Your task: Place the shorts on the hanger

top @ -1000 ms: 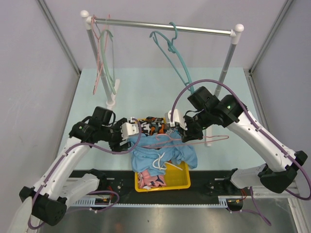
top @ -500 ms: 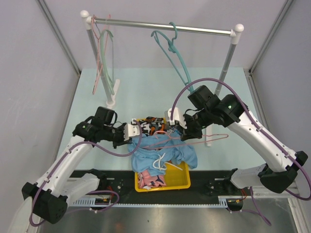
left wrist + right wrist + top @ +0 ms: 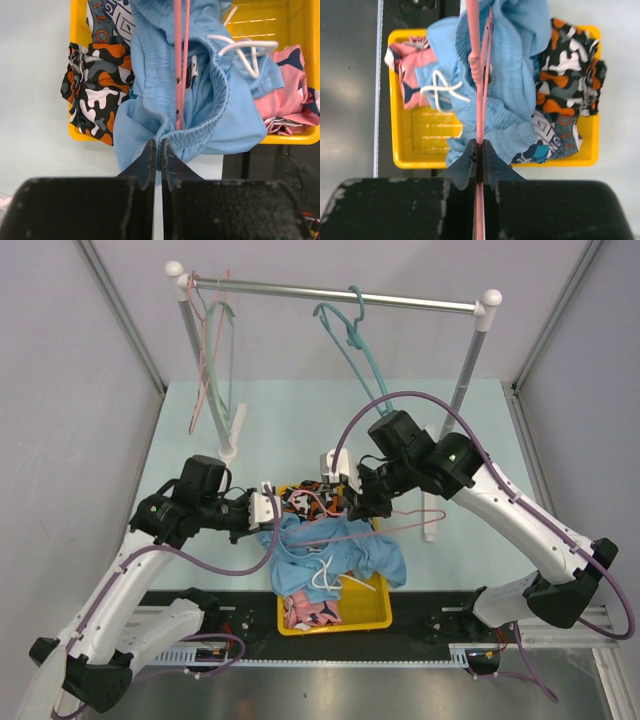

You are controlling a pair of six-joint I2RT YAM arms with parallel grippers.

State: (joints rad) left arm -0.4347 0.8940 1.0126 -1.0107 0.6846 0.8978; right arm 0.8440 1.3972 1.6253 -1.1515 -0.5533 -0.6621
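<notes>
The light blue shorts [image 3: 345,552] hang over the yellow bin, white drawstring toward the front. The thin pink hanger [image 3: 400,519] runs through their waist opening, its wire [image 3: 178,60] passing inside the elastic band. My left gripper [image 3: 268,512] is shut on the waistband edge [image 3: 170,134] at the shorts' left side. My right gripper [image 3: 345,502] is shut on the hanger's wire [image 3: 476,60], above the bin's back edge. In the right wrist view the shorts [image 3: 515,75] drape off the wire beyond the fingertips [image 3: 470,150].
The yellow bin [image 3: 372,618] holds an orange-black camouflage garment [image 3: 305,502] and a pink patterned one [image 3: 310,612]. Behind stands a clothes rack [image 3: 340,292] with a teal hanger [image 3: 360,350] and pale hangers [image 3: 212,360] at its left end. Its right post [image 3: 465,390] is near my right arm.
My left gripper has shut on the shorts' waistband and risen a little. The right arm has carried the hanger leftward, further into the shorts.
</notes>
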